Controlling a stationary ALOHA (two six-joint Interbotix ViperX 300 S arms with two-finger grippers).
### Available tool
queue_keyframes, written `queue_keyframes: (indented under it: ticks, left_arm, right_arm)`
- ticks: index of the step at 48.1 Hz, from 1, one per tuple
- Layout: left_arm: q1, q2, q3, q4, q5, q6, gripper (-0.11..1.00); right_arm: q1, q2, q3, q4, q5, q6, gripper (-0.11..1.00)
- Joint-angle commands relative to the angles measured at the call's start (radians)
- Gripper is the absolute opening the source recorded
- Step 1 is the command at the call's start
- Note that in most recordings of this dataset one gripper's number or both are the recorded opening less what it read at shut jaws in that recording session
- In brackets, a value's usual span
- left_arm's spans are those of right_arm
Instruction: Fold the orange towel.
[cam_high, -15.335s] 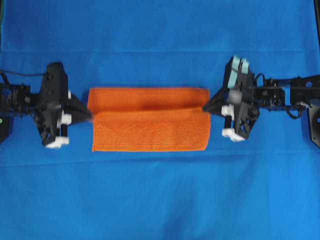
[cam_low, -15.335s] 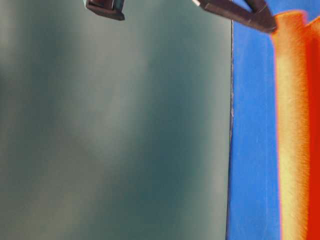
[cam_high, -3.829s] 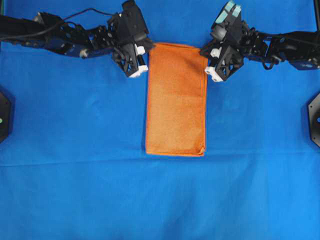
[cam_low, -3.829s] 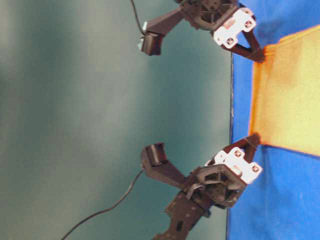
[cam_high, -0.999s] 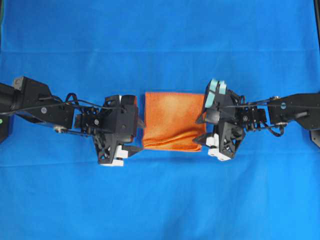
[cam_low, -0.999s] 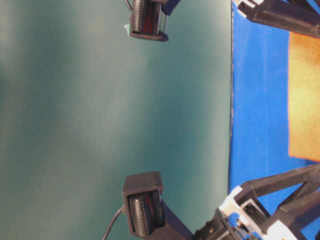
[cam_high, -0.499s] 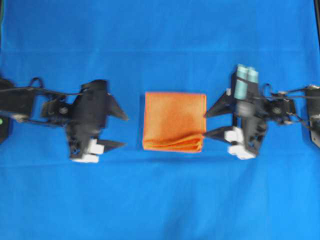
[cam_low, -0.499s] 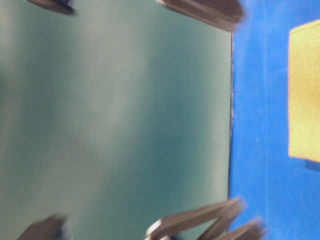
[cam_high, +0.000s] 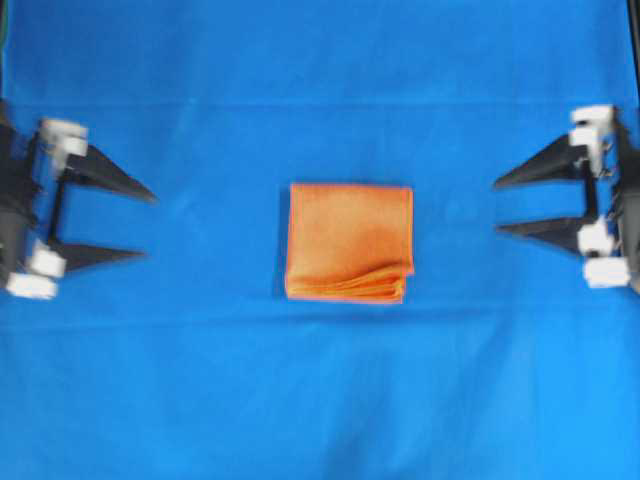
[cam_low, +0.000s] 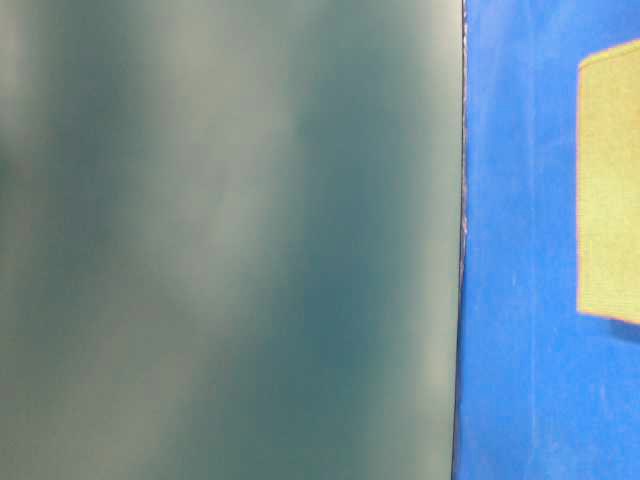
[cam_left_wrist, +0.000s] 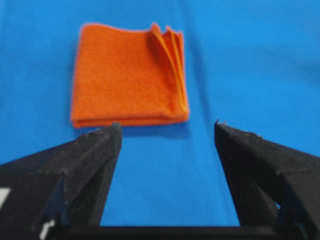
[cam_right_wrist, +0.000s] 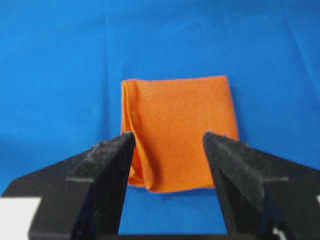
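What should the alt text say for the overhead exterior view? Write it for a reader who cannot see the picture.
A folded orange towel lies in a compact square at the middle of a blue cloth, its layered edges showing along the near side. The left gripper and right gripper sit at opposite edges of the view, fingers open, both well clear of the towel.

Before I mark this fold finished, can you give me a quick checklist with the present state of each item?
1. Orange towel folded into a compact square: ok.
2. Layered edges aligned: not ok, they fan out slightly at one corner.
3. Left gripper open, clear of the towel: ok.
4. Right gripper open, clear of the towel: ok.
5. Towel lying flat on the blue cloth: ok.
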Motion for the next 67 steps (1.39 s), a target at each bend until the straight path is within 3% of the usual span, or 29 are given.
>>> queue_keyframes:
  ticks: [1, 12, 21, 67]
  left_arm:
    - [0.021, -0.089, 0.034, 0.0, -0.008, 0.002, 0.68]
    - [0.063, -0.279, 0.167, 0.0, -0.006, 0.0, 0.68]
    - [0.069, -0.357, 0.247, 0.0, -0.018, -0.005, 0.68]
    - [0.087, -0.359, 0.25, 0.0, -0.029, -0.008, 0.68]
  right_arm:
    - [-0.026, -0.072, 0.037, -0.006, -0.006, -0.002, 0.61]
    - [-0.121, -0.218, 0.196, -0.005, -0.035, 0.002, 0.61]
    - [-0.138, -0.233, 0.275, -0.003, -0.118, 0.011, 0.6]
    - [-0.14, -0.204, 0.287, 0.002, -0.147, 0.012, 0.6]
